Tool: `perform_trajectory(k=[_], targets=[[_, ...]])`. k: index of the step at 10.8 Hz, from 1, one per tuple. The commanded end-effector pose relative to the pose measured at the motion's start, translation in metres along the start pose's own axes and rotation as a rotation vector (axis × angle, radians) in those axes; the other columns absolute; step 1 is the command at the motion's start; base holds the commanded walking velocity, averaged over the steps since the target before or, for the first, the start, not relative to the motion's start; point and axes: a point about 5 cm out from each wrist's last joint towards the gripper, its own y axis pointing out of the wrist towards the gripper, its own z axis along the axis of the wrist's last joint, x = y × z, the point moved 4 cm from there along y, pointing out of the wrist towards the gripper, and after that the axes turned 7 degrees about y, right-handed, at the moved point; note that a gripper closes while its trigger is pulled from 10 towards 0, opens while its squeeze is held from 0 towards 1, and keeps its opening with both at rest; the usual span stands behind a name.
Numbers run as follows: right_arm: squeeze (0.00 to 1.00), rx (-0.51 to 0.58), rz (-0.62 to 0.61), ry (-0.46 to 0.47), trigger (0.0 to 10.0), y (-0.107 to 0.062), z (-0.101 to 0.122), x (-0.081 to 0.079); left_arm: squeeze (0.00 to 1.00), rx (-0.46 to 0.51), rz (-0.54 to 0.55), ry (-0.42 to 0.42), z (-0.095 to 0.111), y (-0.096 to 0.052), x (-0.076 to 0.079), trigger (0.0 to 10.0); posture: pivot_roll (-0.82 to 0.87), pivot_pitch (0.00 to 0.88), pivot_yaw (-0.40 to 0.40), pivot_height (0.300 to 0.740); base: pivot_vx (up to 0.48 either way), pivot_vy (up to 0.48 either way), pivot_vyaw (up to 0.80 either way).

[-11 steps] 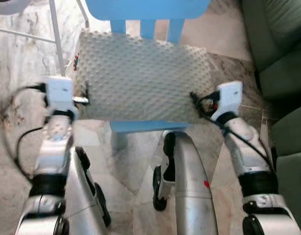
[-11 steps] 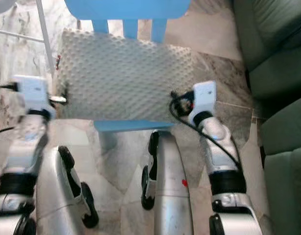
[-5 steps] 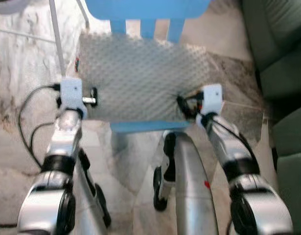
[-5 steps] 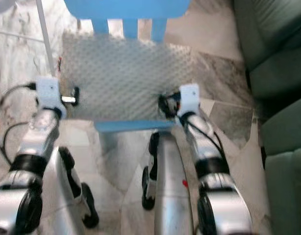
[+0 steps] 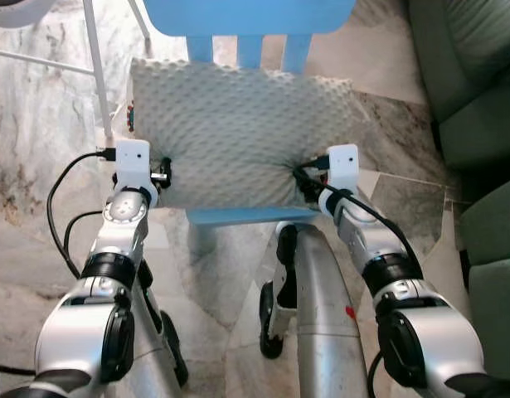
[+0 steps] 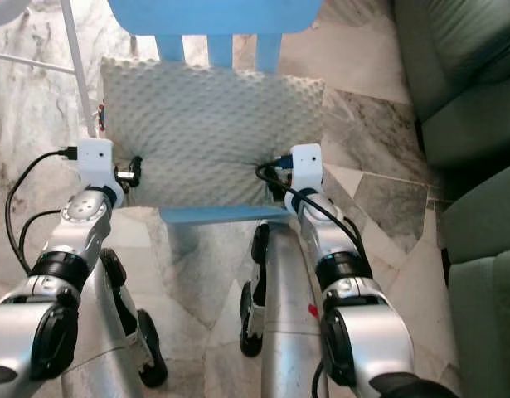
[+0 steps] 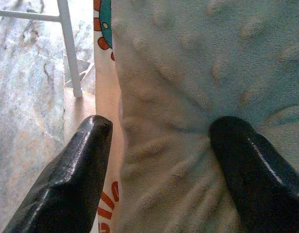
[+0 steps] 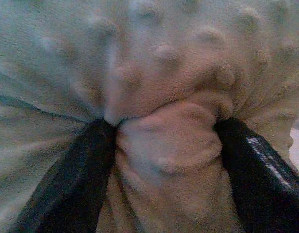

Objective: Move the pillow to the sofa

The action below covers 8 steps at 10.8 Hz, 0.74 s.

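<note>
A pale grey-white fleece pillow (image 5: pixel 238 133) is covered in raised dots, with a white side panel (image 7: pixel 103 97) printed in orange and teal. The slatted plastic chair (image 5: pixel 250 21) is sky blue. The cushioned sofa (image 5: pixel 474 91) is dark green. The marble floor (image 5: pixel 39 141) is cream veined with grey-brown.

the pillow (image 5: pixel 238 133) lies on the chair (image 5: pixel 248 217) seat, against its backrest. the left gripper (image 5: pixel 166 170) presses its left end, the right gripper (image 5: pixel 304 178) its right end. the sofa (image 5: pixel 478 124) stands to the right, a thin frame (image 5: pixel 95 62) behind left.
</note>
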Motion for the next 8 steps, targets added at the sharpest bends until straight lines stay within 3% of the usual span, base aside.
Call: perform_trajectory(k=[1, 4, 8], targets=[[0.0, -0.118, 0.026, 0.035, 0.0, -0.0037, -0.0362, -0.0093, 0.0, -0.089, -0.058, 0.005, -0.0253, -0.0052, 0.0185, 0.0, -0.05, 0.396, -0.105, 0.476, 0.0, 0.0, 0.0], [0.0, -0.131, 0.01, 0.044, 0.0, -0.0064, -0.0427, 0.0001, 0.0, -0.079, -0.024, -0.002, -0.0264, -0.0049, 0.0125, 0.0, -0.05, 0.388, -0.106, 0.476, 0.0, 0.0, 0.0], [0.0, -0.121, 0.023, 0.04, 0.0, -0.0027, -0.0388, -0.007, 0.0, -0.06, -0.038, -0.011, -0.0234, -0.0038, 0.0173, 0.0, -0.05, 0.365, -0.105, 0.476, 0.0, 0.0, 0.0]])
